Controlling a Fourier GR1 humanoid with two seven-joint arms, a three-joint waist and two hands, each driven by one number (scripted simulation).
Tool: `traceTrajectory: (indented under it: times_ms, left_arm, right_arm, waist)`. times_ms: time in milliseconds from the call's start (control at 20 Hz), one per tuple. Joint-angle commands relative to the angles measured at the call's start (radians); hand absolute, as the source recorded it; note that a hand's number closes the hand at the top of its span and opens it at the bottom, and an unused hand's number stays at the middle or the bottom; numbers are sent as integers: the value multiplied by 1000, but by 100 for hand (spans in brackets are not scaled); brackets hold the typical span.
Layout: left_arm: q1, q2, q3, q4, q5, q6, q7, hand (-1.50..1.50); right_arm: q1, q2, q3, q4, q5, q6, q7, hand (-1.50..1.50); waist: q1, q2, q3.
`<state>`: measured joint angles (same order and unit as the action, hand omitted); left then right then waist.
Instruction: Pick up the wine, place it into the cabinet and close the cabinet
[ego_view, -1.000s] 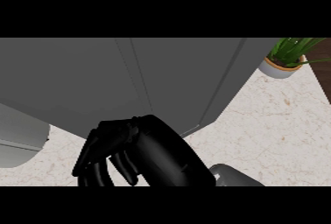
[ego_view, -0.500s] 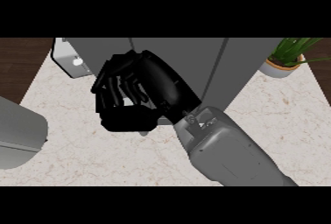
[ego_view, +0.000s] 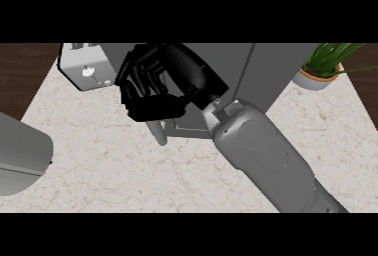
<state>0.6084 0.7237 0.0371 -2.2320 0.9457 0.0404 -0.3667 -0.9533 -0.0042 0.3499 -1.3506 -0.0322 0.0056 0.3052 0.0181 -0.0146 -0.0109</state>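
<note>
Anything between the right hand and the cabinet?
Nothing visible. The right hand, fingers curled, shows directly over the grey cabinet, near the door edge. Contact can't be confirmed. No wine is visible.

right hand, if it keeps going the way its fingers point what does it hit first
The right hand points up and to the left, at the light grey toaster beside its fingertips. That toaster looks like the first contact, though the view from above leaves the gap between them unclear.

A single head view was given, aimed steeply down and close onto the pale marbled stone counter top (ego_view: 111, 165).
</note>
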Motion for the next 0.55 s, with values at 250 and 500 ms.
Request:
traceTrajectory:
  times_ms: [250,500]
  left_arm:
    - [-135,-44,-88,48,-48,79,38,-150]
    - [-179,-70,-135,76,-93,107,39,-150]
  right_arm:
    - [-37,-128,-142,168,19,17,-116,150]
    - [-84,-119,-144,231,24,25,-133,150]
  waist:
    - [-25,31,11]
    - [-10,33,10]
